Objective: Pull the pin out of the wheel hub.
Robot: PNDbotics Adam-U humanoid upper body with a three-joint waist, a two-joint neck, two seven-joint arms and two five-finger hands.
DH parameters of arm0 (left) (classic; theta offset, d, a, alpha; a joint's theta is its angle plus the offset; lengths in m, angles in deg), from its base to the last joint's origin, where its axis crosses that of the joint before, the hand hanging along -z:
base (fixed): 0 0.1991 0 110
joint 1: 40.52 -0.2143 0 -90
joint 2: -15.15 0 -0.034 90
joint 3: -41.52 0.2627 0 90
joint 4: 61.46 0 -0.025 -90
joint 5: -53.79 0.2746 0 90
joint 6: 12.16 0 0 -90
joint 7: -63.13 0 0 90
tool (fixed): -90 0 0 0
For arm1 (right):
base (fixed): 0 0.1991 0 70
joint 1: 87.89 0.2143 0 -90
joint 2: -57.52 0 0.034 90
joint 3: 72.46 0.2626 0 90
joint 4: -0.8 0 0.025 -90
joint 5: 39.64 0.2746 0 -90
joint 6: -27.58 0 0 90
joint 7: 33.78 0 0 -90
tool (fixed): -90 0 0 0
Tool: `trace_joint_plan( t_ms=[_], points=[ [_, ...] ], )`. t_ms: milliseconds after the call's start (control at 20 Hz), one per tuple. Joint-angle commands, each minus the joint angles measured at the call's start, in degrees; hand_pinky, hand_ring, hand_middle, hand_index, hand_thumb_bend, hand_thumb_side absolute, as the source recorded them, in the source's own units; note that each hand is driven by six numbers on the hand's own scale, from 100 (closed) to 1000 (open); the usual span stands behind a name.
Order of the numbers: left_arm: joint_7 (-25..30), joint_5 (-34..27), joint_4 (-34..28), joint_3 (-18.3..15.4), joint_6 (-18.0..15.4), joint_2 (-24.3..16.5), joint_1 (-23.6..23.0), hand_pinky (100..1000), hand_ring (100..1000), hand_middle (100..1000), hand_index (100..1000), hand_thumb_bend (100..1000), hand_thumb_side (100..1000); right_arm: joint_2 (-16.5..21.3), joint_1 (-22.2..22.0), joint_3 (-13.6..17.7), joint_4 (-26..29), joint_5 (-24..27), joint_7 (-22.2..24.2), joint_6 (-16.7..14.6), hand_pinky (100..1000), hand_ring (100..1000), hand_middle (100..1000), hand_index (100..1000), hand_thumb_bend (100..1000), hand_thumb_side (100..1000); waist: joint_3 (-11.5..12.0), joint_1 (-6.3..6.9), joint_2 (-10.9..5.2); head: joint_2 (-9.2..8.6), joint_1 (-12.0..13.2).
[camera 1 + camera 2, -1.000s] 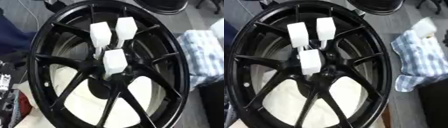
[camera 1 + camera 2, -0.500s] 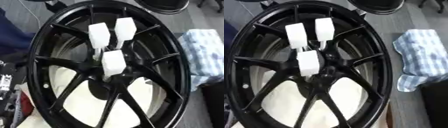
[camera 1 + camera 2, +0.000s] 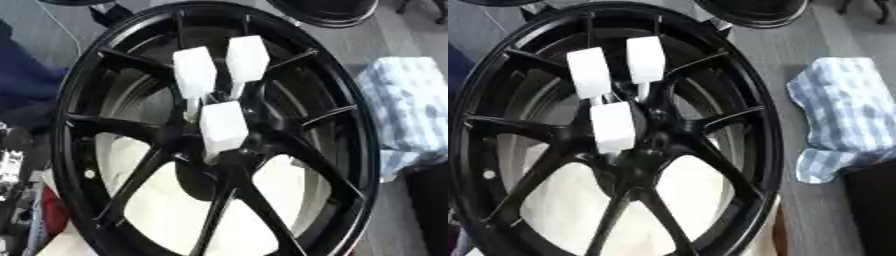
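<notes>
Black wheel [image 3: 350, 150] fills most of view. Three white blocks [image 3: 222, 125] stand up from hub, close together w/ narrow gaps btwn them; approach from above is open. Spokes [image 3: 710, 155] split the interior into wedge openings. Checked cloth [image 3: 846, 115] lies right of rim, apart from it.

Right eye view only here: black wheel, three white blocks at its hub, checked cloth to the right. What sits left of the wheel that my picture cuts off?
Observer: Beside the wheel on its left lies something dark blue; the left eye view shows far more of it than yours.
Operator: Anything lower down on that side?
Observer: A red thing at the lower left, just outside the rim. I cannot make out what it is.
Operator: And between those two?
Observer: Silver and black hardware at the picture's left edge, too unclear to name.
</notes>
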Motion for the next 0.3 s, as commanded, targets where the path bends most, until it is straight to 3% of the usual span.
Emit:
trace_joint_plan(
  t_ms=[50, 300],
  points=[
    [0.1, -0.2, -0.9, 0.1, -0.5, 0.1, 0.3, 832, 925, 725, 807, 100, 758, 1.7, 1.2, -1.4, 1.0, 1.9, 1.6, -7.2, 798, 706, 643, 605, 102, 340, 0.0, 0.28, -0.84, -0.8, -0.4],
    [0.4, -0.4, -0.9, 0.4, -1.0, 0.2, 0.4, 832, 925, 725, 807, 100, 755, 0.4, 4.2, -5.6, 1.0, 1.9, 4.9, -14.6, 800, 694, 629, 592, 100, 335, 0.4, 0.72, -0.67, -1.12, -0.7]
  ],
)
